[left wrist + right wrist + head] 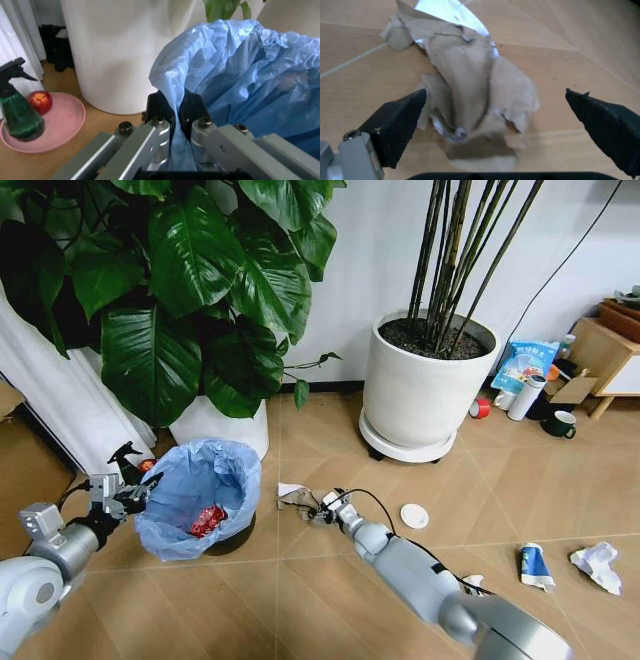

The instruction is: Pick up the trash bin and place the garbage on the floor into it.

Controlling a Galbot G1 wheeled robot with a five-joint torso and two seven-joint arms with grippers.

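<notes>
Crumpled brown-and-white garbage (470, 86) between tool (495, 127) fingers

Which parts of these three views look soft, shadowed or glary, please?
Head view: even daylight, a dark shadow under the trash bin. Left wrist view: the left gripper, shut on the bag, is sharp, the near metal links blurred. Right wrist view: the brown paper is soft, with glare on its white corner; the right gripper is open.

I count one trash bin (197, 498) holding one red wrapper (208, 520), two white plant pots (428, 388), and five litter pieces on the floor (330, 590): brown paper (470, 93), disc (414, 516), wrapper (533, 565), crumpled paper (597, 564), white scrap.
</notes>
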